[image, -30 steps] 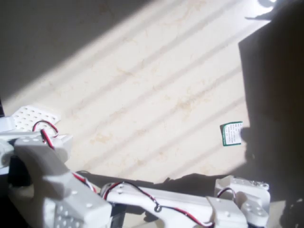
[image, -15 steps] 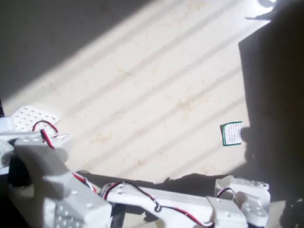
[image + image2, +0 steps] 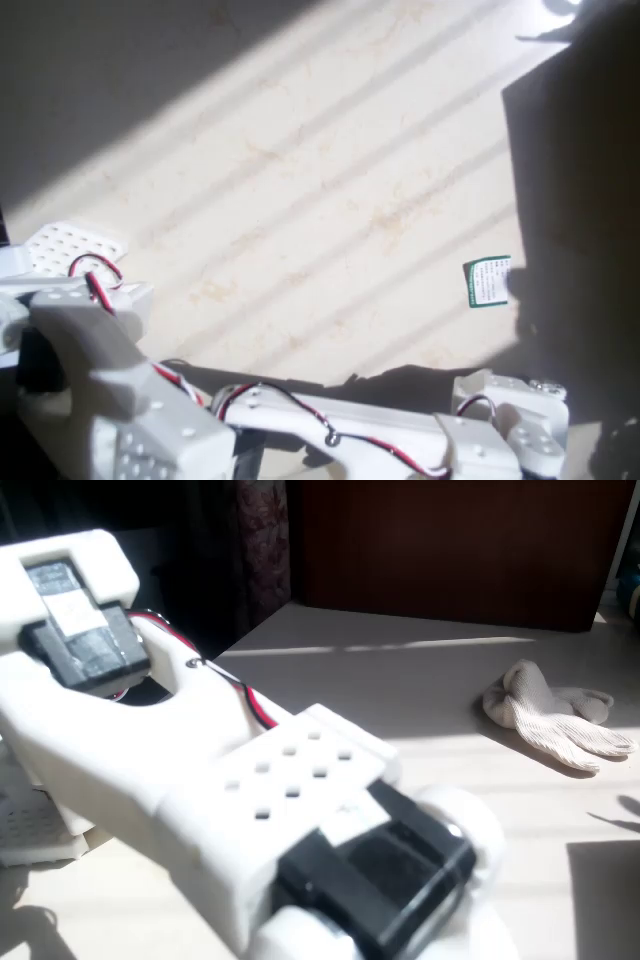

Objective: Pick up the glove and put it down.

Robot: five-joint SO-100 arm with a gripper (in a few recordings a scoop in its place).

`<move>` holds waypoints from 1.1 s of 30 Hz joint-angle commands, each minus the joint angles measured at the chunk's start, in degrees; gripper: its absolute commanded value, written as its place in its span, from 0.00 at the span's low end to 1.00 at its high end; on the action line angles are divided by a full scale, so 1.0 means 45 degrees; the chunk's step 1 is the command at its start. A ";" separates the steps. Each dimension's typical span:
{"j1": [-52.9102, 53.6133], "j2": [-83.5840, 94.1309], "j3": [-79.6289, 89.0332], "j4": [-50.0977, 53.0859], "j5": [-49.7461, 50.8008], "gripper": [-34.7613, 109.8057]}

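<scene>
Glove (image 3: pixel 553 715) crumpled on table (image 3: pixel 400 680), arm (image 3: pixel 330 425) unmoved since before

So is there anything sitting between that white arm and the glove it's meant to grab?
Nothing visible. In the fixed view the glove lies alone on the table, with bare sunlit surface between it and the arm. The gripper's fingers aren't clear enough to judge.

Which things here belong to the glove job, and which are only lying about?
Belong to the job:
- white glove, lying crumpled on the table
- white robot arm, apart from the glove

Only lying about:
- small green-and-white label on the table, overhead view
</scene>
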 commanded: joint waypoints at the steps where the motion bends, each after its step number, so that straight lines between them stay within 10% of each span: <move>1: 0.0020 0.0195 -0.0430 0.0020 -0.0039 0.39; 33: -0.2461 0.3828 -0.0449 -0.0098 -0.0059 0.25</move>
